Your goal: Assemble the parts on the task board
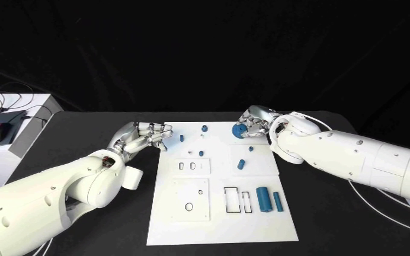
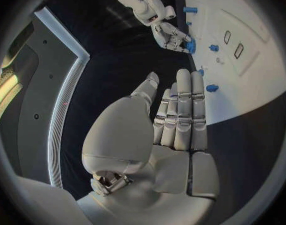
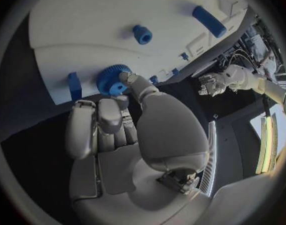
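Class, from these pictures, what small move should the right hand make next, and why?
Probably lift slightly. The right hand already grips the round blue toothed part at the white task board's far edge, while the left hand is open beside the board.

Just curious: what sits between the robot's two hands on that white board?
In the head view, small blue parts lie on the task board between the left hand and right hand.

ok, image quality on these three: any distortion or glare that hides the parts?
Head view: even light, the task board reads bright against the black table, no glare over the parts. Left wrist view: fisheye bends the board's edges, left hand fills the middle. Right wrist view: same bending, the blue gear at the right hand stays sharp.
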### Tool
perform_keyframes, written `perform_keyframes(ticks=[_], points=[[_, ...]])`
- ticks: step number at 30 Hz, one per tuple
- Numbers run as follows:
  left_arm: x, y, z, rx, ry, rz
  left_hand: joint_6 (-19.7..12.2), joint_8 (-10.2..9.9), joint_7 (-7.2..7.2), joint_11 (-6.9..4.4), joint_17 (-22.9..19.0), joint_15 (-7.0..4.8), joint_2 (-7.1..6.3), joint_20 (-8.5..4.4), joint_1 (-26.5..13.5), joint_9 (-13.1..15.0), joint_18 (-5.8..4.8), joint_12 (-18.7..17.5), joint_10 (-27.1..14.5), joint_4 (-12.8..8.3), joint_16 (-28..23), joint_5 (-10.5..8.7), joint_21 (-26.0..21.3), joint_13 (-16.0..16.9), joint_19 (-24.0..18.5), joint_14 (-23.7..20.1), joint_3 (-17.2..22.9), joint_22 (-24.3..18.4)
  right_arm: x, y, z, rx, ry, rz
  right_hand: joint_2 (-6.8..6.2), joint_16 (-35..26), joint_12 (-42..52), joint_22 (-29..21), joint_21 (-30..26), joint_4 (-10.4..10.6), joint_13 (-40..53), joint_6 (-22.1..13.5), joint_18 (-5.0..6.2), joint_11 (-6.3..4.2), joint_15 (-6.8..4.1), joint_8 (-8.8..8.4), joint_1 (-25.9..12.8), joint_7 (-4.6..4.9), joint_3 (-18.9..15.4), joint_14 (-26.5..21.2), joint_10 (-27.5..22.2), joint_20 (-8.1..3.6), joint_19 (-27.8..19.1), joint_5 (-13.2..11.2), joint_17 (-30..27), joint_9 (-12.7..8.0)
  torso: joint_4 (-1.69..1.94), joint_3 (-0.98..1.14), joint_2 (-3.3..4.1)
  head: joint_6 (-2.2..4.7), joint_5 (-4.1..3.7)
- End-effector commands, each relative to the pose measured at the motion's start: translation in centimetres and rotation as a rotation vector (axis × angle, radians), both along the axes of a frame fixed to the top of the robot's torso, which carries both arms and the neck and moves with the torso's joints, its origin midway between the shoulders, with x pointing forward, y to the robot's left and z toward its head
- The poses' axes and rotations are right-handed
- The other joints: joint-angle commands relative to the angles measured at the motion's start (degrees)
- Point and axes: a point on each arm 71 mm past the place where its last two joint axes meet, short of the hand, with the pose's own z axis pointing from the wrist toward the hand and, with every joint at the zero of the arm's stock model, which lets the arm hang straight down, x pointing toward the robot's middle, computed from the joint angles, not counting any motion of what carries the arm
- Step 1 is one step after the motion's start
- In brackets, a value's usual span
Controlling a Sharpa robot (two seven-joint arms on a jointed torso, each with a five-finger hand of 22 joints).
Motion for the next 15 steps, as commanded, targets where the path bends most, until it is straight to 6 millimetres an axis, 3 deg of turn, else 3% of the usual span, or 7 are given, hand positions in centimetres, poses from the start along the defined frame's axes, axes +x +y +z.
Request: perform_keyframes(ticks=[1, 7, 15], points=[[0.0, -0.2, 0.1, -0.005, -0.005, -0.019, 0.0, 0.0, 0.00, -0.14, -0.1, -0.07, 0.57, 0.15, -0.1, 0.1, 0.67, 0.1, -0.4, -0.2, 0.1, -0.12, 0.3, 0.0, -0.1, -0.2, 0.1, 0.0, -0.4, 0.6, 0.3, -0.011, -0.062, 0.040, 0.12, -0.2, 0.3, 10.9, 0.3, 0.4, 0.1, 1.4, -0.57, -0.28, -0.32, 0.45, -1.3, 0.64, -0.5, 0.0, 0.4, -0.42, 4.5, -0.9, 0.2, 0.2, 0.03, -0.02, 0.00, 0.18, -0.02], [0.0, -0.2, 0.0, -0.005, -0.005, -0.019, 0.0, 0.0, 0.00, -0.14, -0.1, -0.07, 0.57, 0.15, -0.1, 0.1, 0.67, 0.1, -0.4, -0.2, 0.1, -0.12, 0.3, 0.0, -0.1, -0.2, 0.1, 0.0, -1.1, 1.8, 0.8, 0.002, -0.107, 0.078, -0.02, -0.3, 0.2, 11.0, 0.5, 0.7, 0.2, 1.5, -0.63, -0.28, -0.34, 0.28, -1.3, 0.57, -1.7, 0.0, 0.6, -0.49, 4.5, -1.9, 0.4, 0.2, -0.02, -0.05, -0.02, 0.30, 0.23], [0.0, -0.3, 0.0, -0.006, -0.004, -0.021, 0.0, 0.0, 0.00, -0.14, -0.1, -0.07, 0.57, 0.15, -0.1, 0.1, 0.67, 0.1, -0.4, -0.2, 0.1, -0.12, 0.3, 0.0, -0.1, -0.2, 0.1, 0.0, -2.5, 5.0, 1.6, -0.005, -0.185, 0.156, -0.67, -0.4, 0.0, 11.0, 0.7, 1.7, 0.2, 1.4, -0.68, -0.27, -0.33, 0.25, -1.5, 0.50, -3.3, 0.1, 0.8, -0.48, 4.6, -3.2, 0.6, 0.2, 0.06, -0.05, 0.04, 0.36, 0.42]])
